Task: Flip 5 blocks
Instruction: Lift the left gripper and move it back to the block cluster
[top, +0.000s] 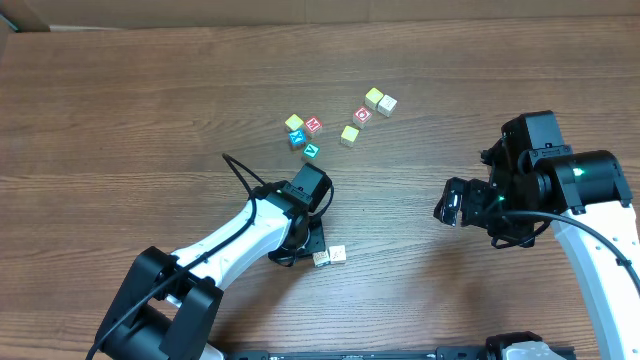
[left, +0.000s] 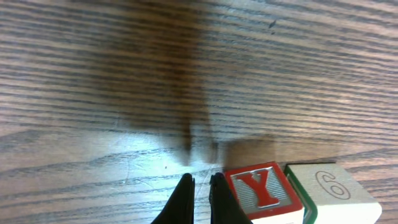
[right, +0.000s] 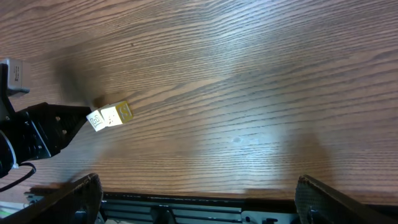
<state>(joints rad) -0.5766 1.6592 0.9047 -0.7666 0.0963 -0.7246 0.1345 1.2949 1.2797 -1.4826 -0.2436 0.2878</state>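
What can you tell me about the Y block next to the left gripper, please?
The Y block is a pale wooden cube flat on the table, a side face bearing a red Y on striped grey inside a red border. One side meets the 6 block. The shut left gripper stands close on the other side; whether they touch is unclear.

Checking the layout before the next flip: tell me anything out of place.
The red Y block and the 6 block sit together beside the shut left hand, well apart from the main cluster. Nothing looks damaged.
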